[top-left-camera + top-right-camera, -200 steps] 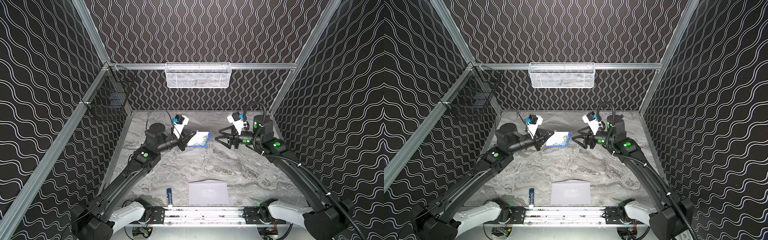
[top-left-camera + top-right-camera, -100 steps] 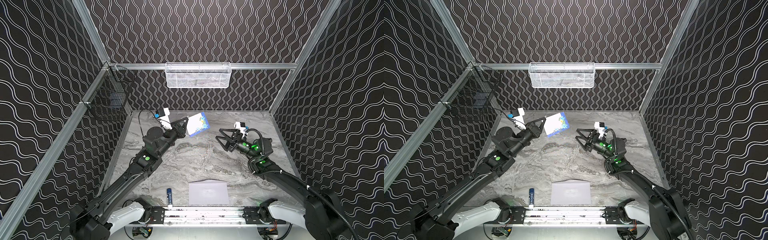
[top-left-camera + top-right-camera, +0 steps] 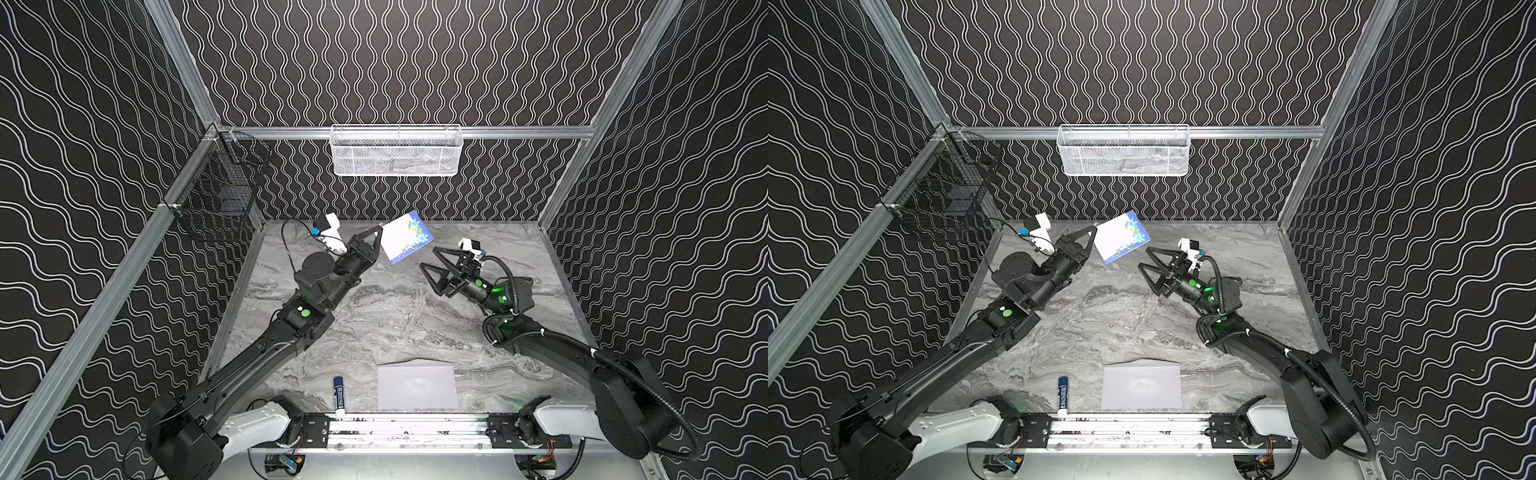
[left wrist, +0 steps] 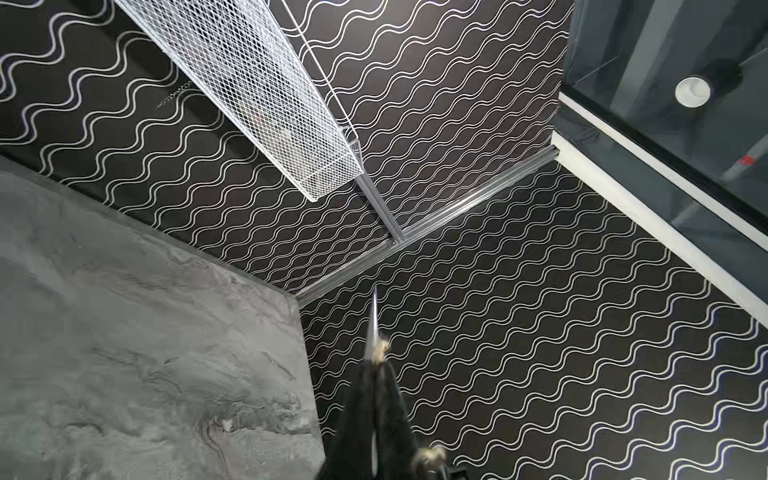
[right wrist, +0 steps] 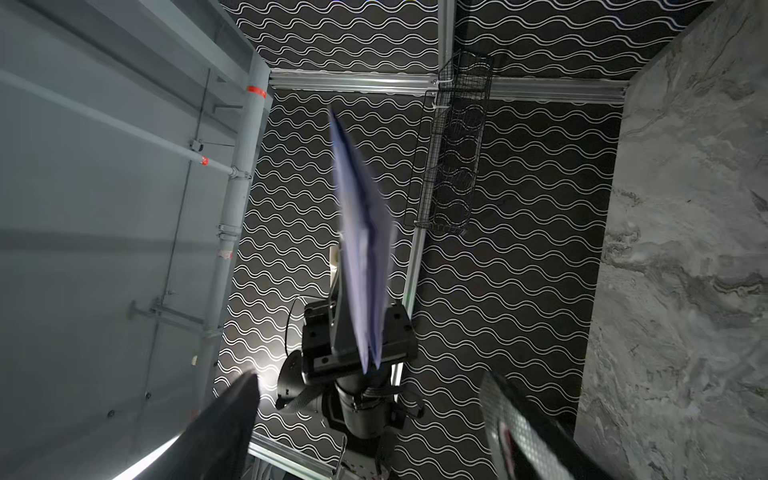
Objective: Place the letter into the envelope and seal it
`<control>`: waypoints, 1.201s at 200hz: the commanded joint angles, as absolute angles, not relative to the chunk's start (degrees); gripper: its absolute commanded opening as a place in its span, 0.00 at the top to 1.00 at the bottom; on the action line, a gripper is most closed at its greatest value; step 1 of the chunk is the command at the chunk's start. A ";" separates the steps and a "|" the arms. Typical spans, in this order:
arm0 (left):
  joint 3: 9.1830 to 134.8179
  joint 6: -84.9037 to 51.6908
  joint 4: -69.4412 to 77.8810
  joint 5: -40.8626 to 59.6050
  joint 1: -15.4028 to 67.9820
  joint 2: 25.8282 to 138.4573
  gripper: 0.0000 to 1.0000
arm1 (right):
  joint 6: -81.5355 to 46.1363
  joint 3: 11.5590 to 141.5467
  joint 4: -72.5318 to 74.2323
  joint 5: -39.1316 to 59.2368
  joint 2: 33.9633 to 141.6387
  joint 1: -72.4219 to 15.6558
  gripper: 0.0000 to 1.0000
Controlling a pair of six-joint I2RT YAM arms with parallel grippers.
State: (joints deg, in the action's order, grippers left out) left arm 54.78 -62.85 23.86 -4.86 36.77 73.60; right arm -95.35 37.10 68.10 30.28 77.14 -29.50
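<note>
Black wavy-line walls (image 3: pixel 374 62), aluminium frame (image 3: pixel 519 132), grey marble tabletop (image 3: pixel 395 324), white mesh basket (image 3: pixel 395 156) hung at back

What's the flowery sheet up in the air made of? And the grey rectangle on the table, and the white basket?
The letter looks like thin matte paper: seen edge-on, it is only a sliver. The envelope looks like plain matte paper too, lying quite flat. The basket seems to be white-coated metal mesh; you can see through it.

Letter (image 3: pixel 406 243): blue-bordered, raised and tilted, one edge pinched in left hand (image 3: pixel 379 230).
Right hand (image 3: pixel 428 257): jaws spread, empty, near letter.
Envelope (image 3: pixel 417 386): flat at front of bench (image 3: pixel 395 316).
Glue stick (image 3: pixel 338 395): just left of envelope.
White mesh basket (image 3: pixel 396 150): on back wall.
</note>
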 commanded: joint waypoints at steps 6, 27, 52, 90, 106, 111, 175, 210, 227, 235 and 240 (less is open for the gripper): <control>55.41 -64.43 26.89 -4.81 37.17 74.92 1.00 | -99.01 40.13 76.13 29.45 80.37 -29.77 0.22; 55.98 -63.99 27.42 -4.89 38.09 75.85 1.00 | -98.74 43.48 76.82 29.89 81.80 -29.89 0.32; 55.62 -64.10 28.34 -5.45 38.85 75.93 1.00 | -96.58 44.76 75.22 29.51 81.31 -30.01 0.43; 55.02 -64.16 28.74 -6.20 39.42 75.32 1.00 | -95.94 45.47 75.37 28.70 82.00 -29.97 0.61; 55.19 -63.74 28.48 -5.98 39.60 75.01 1.00 | -94.93 46.22 73.84 28.65 81.83 -29.99 0.73; 55.15 -63.63 28.30 -5.97 39.65 74.89 1.00 | -94.40 46.39 73.01 28.65 81.66 -30.03 0.76; 52.11 -60.59 29.23 -6.58 39.90 72.57 0.89 | -85.53 49.07 55.38 31.01 77.66 -28.72 1.00; 48.32 -53.40 27.87 -7.47 39.90 68.71 0.48 | -72.04 48.28 34.29 37.19 73.63 -22.13 1.00; 45.70 -48.64 24.44 -8.91 39.90 65.64 0.37 | -61.79 47.81 19.79 41.30 71.71 -16.63 1.00; 44.77 -46.62 22.87 -9.34 39.90 64.50 0.36 | -55.75 48.18 12.81 42.81 71.29 -14.23 1.00; 44.18 -45.10 21.82 -9.51 39.90 63.76 0.36 | -52.40 48.89 7.30 43.14 71.20 -12.63 1.00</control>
State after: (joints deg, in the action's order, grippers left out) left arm 46.28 -54.39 25.91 -7.51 39.88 66.19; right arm -71.46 48.03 33.39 36.97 72.29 -17.65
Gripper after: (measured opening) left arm 0.644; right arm 0.051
